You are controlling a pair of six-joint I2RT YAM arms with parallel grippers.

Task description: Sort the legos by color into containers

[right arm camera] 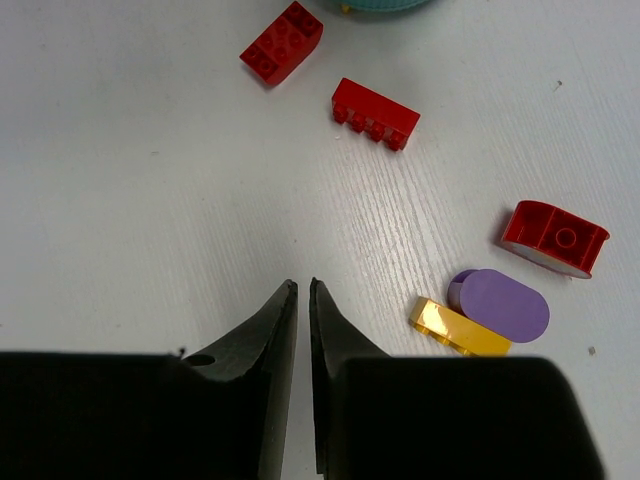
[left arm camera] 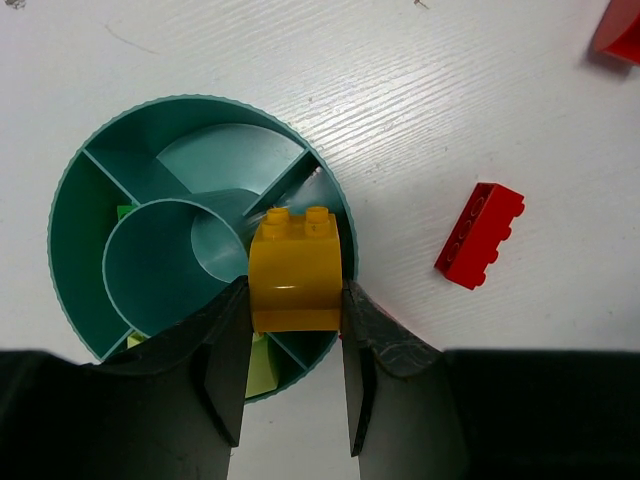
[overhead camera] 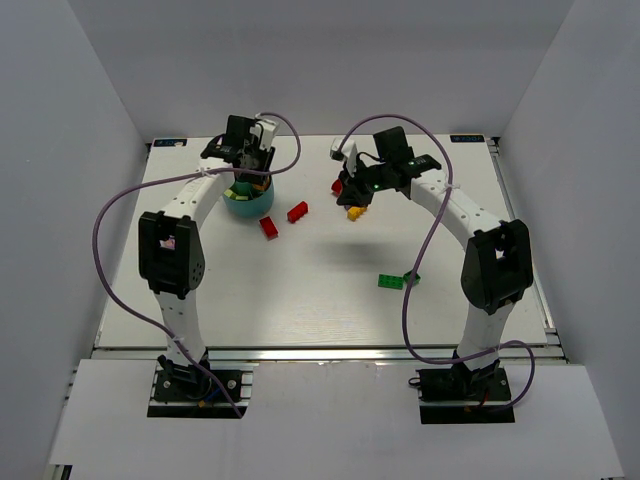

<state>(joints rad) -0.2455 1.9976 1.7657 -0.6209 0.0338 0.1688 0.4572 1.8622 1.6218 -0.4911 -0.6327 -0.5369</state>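
A: Yellow brick (left arm camera: 295,270), why hovering there?
B: Left gripper (left arm camera: 295,292) clamps it over a compartment of the teal cup (left arm camera: 70,190), probably for release.
A: Right gripper (right arm camera: 303,288)?
B: Nearly closed, empty, near the purple piece (right arm camera: 505,303).

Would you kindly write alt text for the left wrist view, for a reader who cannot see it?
The left gripper holds a yellow brick over an outer compartment of the divided teal cup. A red brick lies on the white table beside the cup.
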